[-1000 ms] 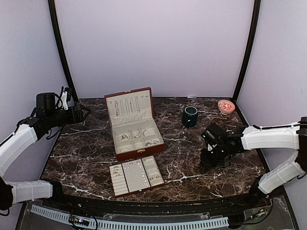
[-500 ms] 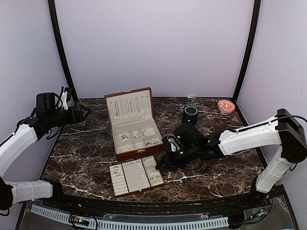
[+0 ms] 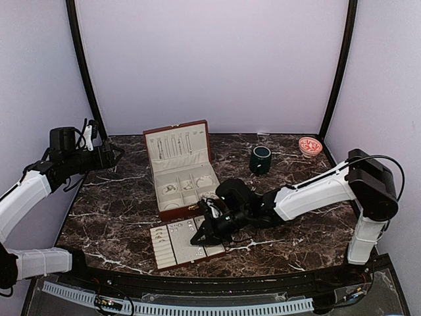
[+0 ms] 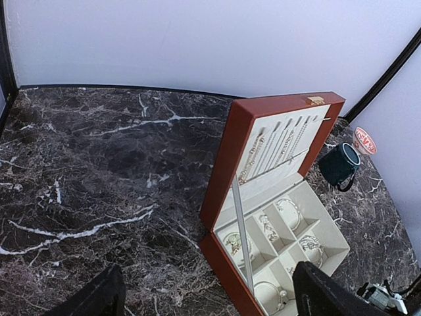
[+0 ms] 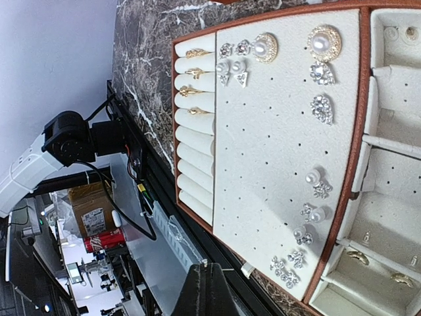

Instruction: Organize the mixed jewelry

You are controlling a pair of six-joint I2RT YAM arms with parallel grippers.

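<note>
Right gripper: in the wrist view its fingers read as pressed together, and we see nothing held between them. It now hangs over the lift-out tray, tips over the earring panel. A second ago this arm sat far to the right of the marble table, so it has swept across in one reach.

Below it, earrings are pinned to the perforated panel. A few gold rings sit in the roll slots, and the other slots are bare. Behind the tray the reddish-brown box stands open, with chains hung in its lid and more small pieces in its compartments.

We judge that the arm is selecting a piece and that no pick has begun.

Left gripper: fingers wide apart, held high at the far left, position unchanged. The mug and pink bowl stand well apart from the work.
</note>
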